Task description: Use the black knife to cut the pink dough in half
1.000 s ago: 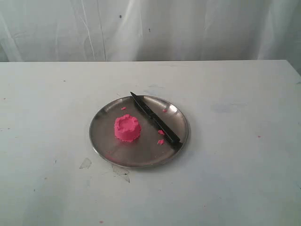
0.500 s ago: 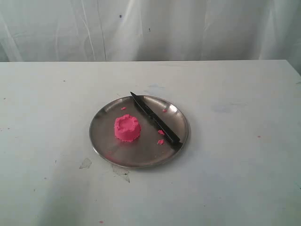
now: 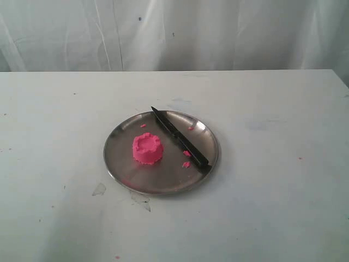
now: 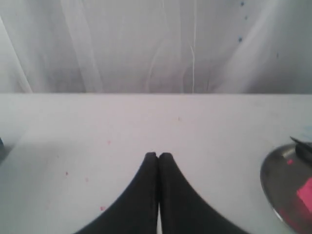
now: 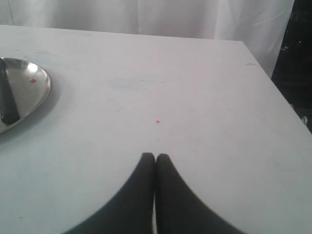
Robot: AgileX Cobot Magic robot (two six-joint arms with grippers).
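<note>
The pink dough (image 3: 147, 148), a small round mound with a dimpled top, sits on the left half of a round steel plate (image 3: 126, 176). The black knife (image 3: 180, 137) lies on the plate to the right of the dough, its point toward the back and its handle at the front right rim. Neither arm shows in the exterior view. My left gripper (image 4: 158, 155) is shut and empty above bare table, with the plate's edge (image 4: 269, 189) and a bit of dough (image 4: 305, 192) off to one side. My right gripper (image 5: 155, 156) is also shut and empty, the plate (image 5: 40, 92) and knife handle (image 5: 7, 106) well away from it.
Tiny pink crumbs (image 3: 186, 158) lie on the plate near the knife handle, and a few specks dot the white table (image 3: 272, 207). A white curtain hangs behind the table. The table's edge (image 5: 273, 80) shows in the right wrist view.
</note>
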